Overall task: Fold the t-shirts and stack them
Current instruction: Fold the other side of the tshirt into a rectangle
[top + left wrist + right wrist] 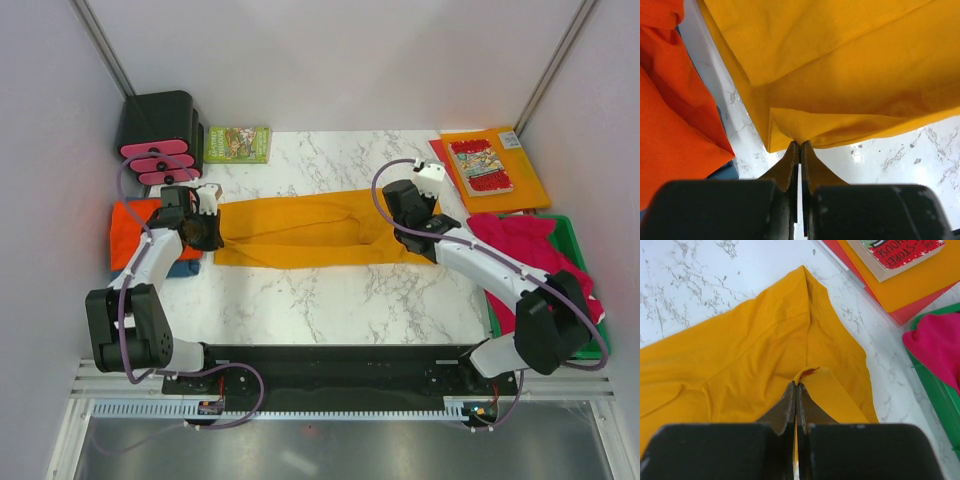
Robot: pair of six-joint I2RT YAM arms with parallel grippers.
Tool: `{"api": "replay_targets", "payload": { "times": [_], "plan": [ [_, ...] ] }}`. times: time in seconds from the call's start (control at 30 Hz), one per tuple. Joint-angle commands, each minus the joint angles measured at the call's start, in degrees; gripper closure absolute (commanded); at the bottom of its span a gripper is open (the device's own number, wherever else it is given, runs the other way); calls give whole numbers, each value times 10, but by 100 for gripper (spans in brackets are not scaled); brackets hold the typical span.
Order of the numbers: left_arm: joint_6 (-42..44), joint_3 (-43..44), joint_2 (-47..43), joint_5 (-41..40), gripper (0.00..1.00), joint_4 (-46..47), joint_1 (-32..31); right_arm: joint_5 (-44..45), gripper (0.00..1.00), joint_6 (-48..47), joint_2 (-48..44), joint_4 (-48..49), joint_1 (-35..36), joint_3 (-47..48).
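Observation:
The mustard t-shirt (310, 232) lies folded into a long band across the middle of the marble table (330, 300). My left gripper (208, 232) is shut on its left end; the left wrist view shows the cloth's edge (805, 127) pinched between the jaws. My right gripper (425, 238) is shut on its right end, where a small fold of cloth (812, 375) is pinched. A red-orange t-shirt (135, 228) lies folded at the left on a blue one (185, 266). Crimson-pink t-shirts (530, 255) lie heaped at the right.
A green tray (575, 235) holds the pink heap. An orange folder (525, 180) with a comic book (480, 165) lies at the back right. A green book (237, 143) and a black stand with pink pads (160, 135) are at the back left.

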Motion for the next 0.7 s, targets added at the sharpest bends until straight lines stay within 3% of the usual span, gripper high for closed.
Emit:
{"api": "replay_targets", "payload": {
  "times": [0.0,0.67],
  "plan": [
    [-18,26,24,-21,98,37,4,-24,100,-32,35,50,-24,50],
    [-32,73,126,-59,98,69,5,-67,100,-53,186,97,-84,133]
  ]
}}
